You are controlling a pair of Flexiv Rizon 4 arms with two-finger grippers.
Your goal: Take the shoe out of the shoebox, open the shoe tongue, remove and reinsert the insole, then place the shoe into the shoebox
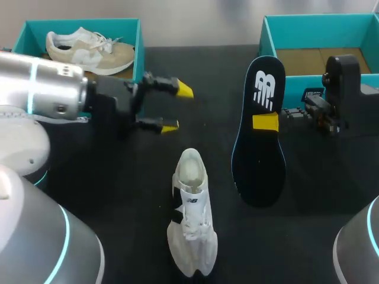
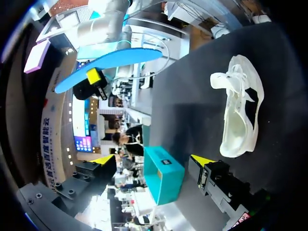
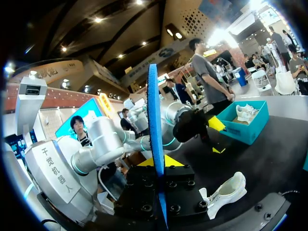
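A white shoe point(image 1: 190, 219) lies on the black table near the front middle, heel opening toward the back. Above the table to its right, a dark insole point(image 1: 259, 154) with a blue edge hangs in the air, and my right gripper point(image 1: 265, 122) is shut on it at mid-length. In the right wrist view the insole point(image 3: 155, 134) stands edge-on between the yellow tips of that gripper point(image 3: 158, 162), with the shoe point(image 3: 224, 192) below. My left gripper point(image 1: 176, 108) is open and holds nothing, left of the insole and behind the shoe. In its own view the left gripper point(image 2: 153, 161) has the shoe point(image 2: 240, 115) off to one side.
A teal shoebox point(image 1: 139, 47) at the back left holds a beige shoe point(image 1: 89, 50). A second teal shoebox point(image 1: 269, 32) stands open at the back right, behind my right arm; it also appears ahead of the left gripper point(image 2: 166, 175).
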